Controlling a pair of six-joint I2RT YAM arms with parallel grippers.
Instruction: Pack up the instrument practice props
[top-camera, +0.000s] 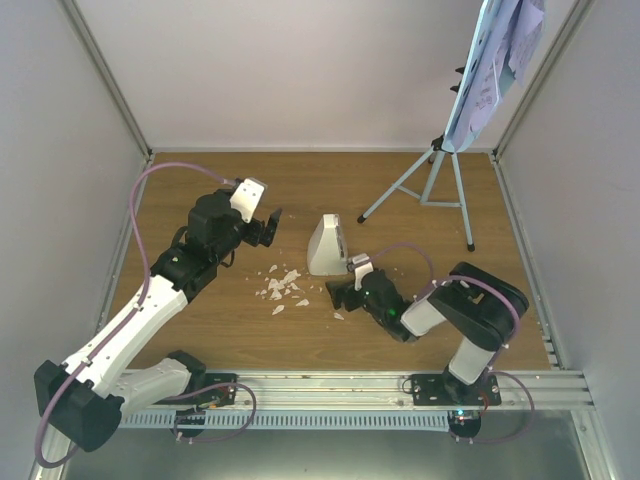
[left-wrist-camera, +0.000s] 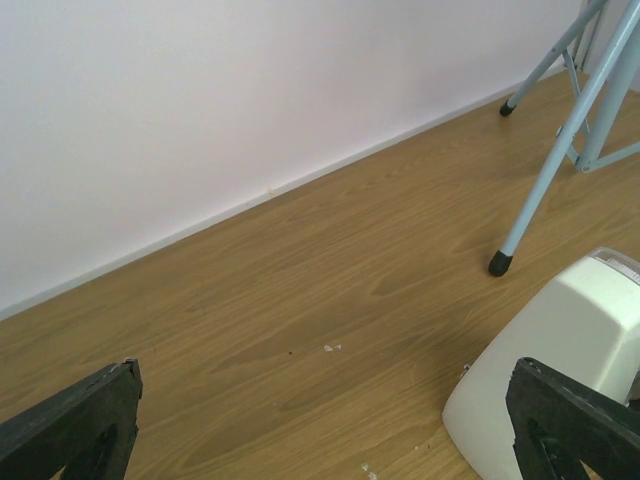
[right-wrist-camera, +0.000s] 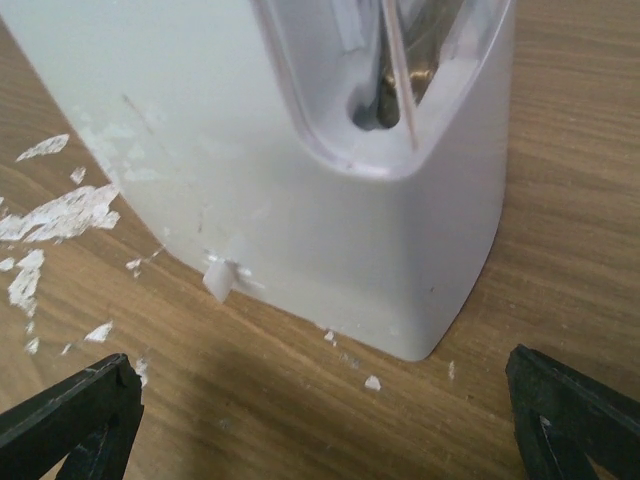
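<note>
Counter (top-camera: 400, 200): wood-grain top, enclosed by pale walls on the left, far and right sides.
Music stand (top-camera: 437, 170): one, pale blue, upright at the far right; three legs on the counter.
Sheet music (top-camera: 495, 60): several lavender-white pages resting on the stand's tray; exact count unclear.
Metronome (top-camera: 325, 245): one, white, pyramid-shaped, upright near the counter's middle; the clear cover faces the right arm.
Crumbs (top-camera: 283, 285): a scatter of small white flakes, too many and too small to count, just near-left of the metronome.
Arms: two.
Left jaws: spread wide, holding nothing, left of the metronome and apart from it.
Right jaws: spread wide, holding nothing, low over the counter just near-right of the metronome, whose base lies ahead of the fingertips (right-wrist-camera: 75, 415), untouched.
</note>
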